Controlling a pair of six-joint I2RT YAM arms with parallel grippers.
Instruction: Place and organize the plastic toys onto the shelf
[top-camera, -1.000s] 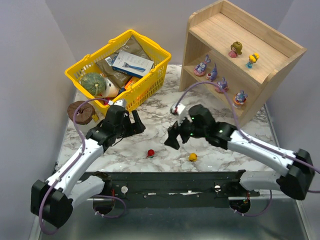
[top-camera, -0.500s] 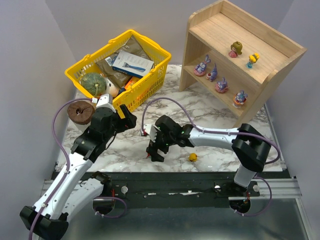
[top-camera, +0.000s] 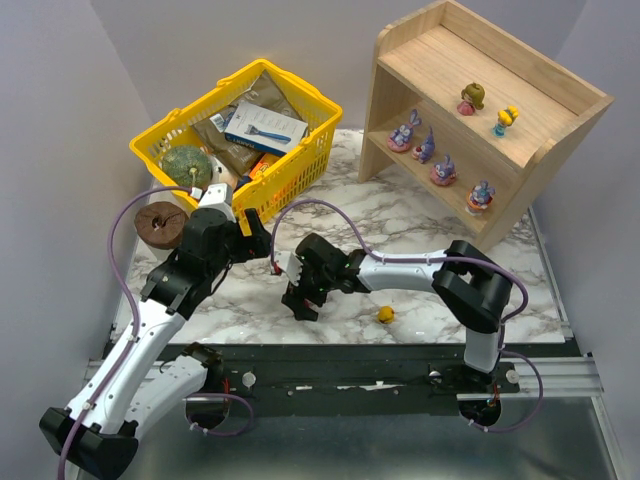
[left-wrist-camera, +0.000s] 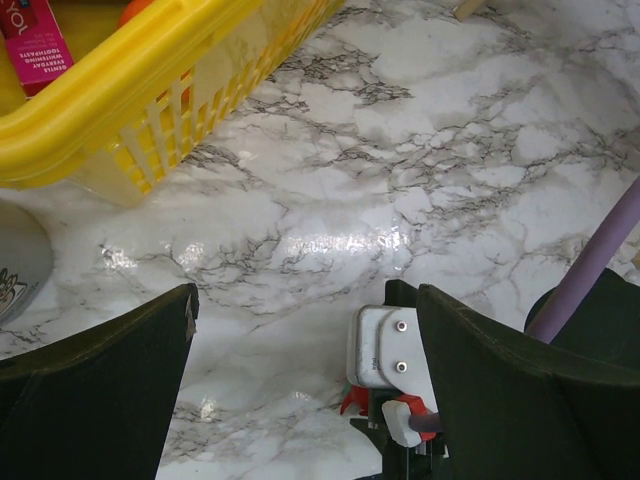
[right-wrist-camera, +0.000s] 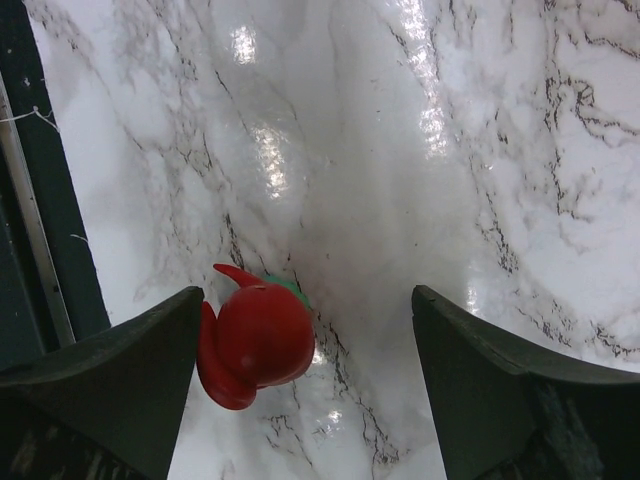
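Fingers of the right gripper stand wide apart and grip nothing. The red toy lies on the marble between them, hard against the finger on the left of the wrist view; whether it touches, I cannot tell. On the left gripper the fingers are spread fully as well and are empty, hanging over bare marble just beside a corner of the basket, with part of the right arm low in that view

From above, the table carries the shelf at its far right and the basket at its far left. Both arms reach inward, so the 2 grippers sit near each other at the table's middle, the left one close to the basket's near corner. In the basket lie a gourd, a blue-and-white box and other packets. A brown disc tops a pale canister just left of the basket

4 long-eared toys stand in a row on the shelf's lower tier. On the upper tier stand an olive-brown toy and a yellow-topped toy, close together. 1 yellow toy lies on the marble near the front edge, right of the right gripper
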